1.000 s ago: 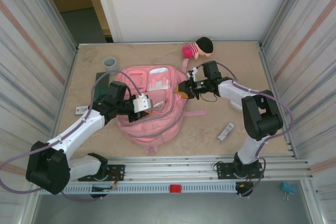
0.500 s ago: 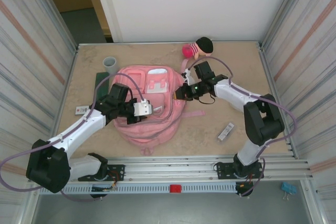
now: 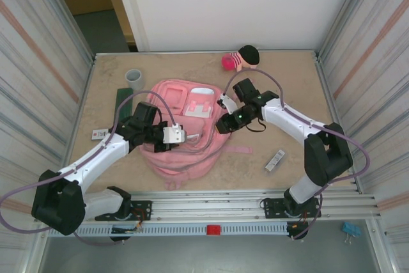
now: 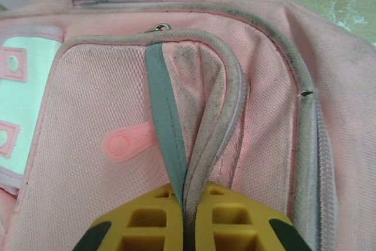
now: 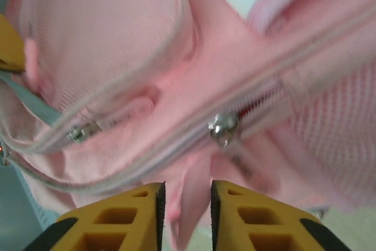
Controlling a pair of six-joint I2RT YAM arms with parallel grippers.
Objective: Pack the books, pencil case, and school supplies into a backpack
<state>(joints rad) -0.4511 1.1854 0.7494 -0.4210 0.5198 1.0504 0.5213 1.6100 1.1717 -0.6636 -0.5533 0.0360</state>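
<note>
The left gripper [image 3: 186,137], seen from above, lies on the front of the pink backpack [image 3: 185,158] at mid-table. The right gripper [image 3: 222,124] sits at the bag's right edge. The dark green pencil case [image 3: 123,100] lies just left of the bag, near a grey cup [image 3: 134,78]. A grey-white strip [image 3: 275,160] lies well to the right.

In the left wrist view, the left gripper [image 4: 188,195] is clamped on the backpack's [image 4: 88,98] piped pocket edge, beside a grey-blue binding strip [image 4: 164,121].

In the right wrist view, the right gripper's [image 5: 188,189] jaws stand a little apart, with a pink fold of the backpack [image 5: 117,27] in the gap. Whether they touch it I cannot tell. A metal zipper pull [image 5: 223,129] hangs just above.
</note>
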